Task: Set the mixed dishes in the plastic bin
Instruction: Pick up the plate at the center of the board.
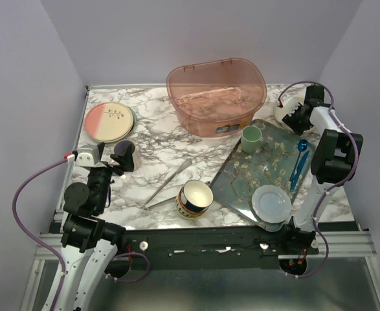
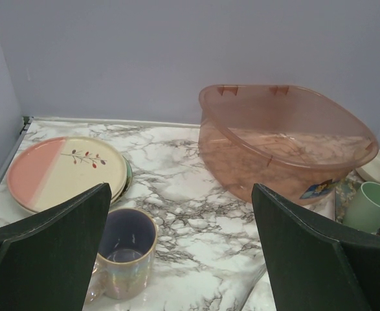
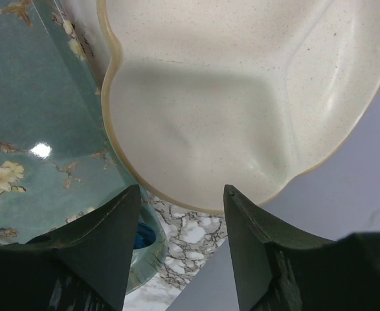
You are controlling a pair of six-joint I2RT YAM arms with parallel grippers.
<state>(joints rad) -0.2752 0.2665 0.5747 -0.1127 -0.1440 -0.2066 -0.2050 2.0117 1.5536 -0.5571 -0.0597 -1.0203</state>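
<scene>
The left arm point(image 1: 85, 197) is folded high near its base, wrist level. The left claw point(image 2: 180, 194) points straight ahead, away from the bases, with its jaws spread wide. The right arm point(image 1: 332, 155) stretches up its own side toward the far right, elbow raised. The right claw point(image 3: 182, 194) tips downward, jaws partly apart.

You won't find any writing, number or brand that can be read in these views. The only label is a small blue-and-yellow sticker point(image 2: 318, 189) low on the front wall of the pink plastic bin point(image 2: 287, 129). Its print is too small and blurred to make out, both in the left wrist view and from above.
</scene>
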